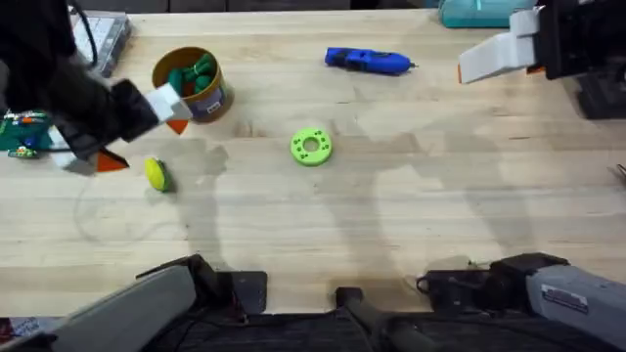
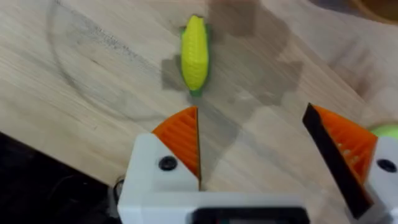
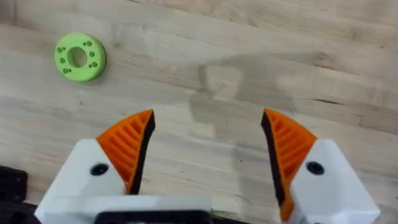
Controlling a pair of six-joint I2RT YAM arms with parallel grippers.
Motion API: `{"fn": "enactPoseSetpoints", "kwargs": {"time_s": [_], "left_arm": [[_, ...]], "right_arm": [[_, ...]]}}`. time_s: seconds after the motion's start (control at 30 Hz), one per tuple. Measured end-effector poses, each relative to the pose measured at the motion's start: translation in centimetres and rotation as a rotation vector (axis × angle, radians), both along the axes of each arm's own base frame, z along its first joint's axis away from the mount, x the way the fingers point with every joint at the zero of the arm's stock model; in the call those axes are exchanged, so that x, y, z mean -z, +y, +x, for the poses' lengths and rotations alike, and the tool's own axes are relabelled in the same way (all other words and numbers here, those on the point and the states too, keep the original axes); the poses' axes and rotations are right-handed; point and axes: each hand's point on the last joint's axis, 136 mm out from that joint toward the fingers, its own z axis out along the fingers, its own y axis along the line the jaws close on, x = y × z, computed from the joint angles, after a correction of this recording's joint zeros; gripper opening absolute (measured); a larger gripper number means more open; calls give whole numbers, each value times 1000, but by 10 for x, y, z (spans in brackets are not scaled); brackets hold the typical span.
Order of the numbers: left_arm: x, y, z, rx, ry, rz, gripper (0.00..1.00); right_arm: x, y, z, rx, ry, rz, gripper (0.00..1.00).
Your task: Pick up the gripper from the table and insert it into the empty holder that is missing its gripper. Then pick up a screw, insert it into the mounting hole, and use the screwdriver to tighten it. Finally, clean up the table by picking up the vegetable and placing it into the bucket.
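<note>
Cleanup stage, not done: vegetable [image 1: 157, 174] lies on the surface [image 1: 391, 215], just short of the left pincer [image 2: 258, 146], which hangs released above it. Bucket [image 1: 191, 83] near, already holding green pieces. Right pincer [image 3: 208, 146] released, idle. Screwdriver [image 1: 369, 62] lies apart.
</note>
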Motion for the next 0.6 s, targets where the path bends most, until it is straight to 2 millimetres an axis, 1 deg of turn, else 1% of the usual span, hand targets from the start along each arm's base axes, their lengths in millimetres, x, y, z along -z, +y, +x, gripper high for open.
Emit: {"fn": "enactPoseSetpoints", "kwargs": {"time_s": [0.1, 0.2, 0.47, 0.6], "left_arm": [[27, 12, 1, -59, -14, -20, 986], [48, 18, -2, -98, 1, -44, 986], [83, 31, -11, -172, 108, -101, 986], [102, 36, -7, -182, 147, -118, 986]], "right_arm": [[0, 0, 0, 0, 0, 0, 994], [0, 0, 0, 0, 0, 0, 994], [0, 0, 0, 2, 0, 2, 994], [0, 0, 0, 3, 0, 2, 995]]}}
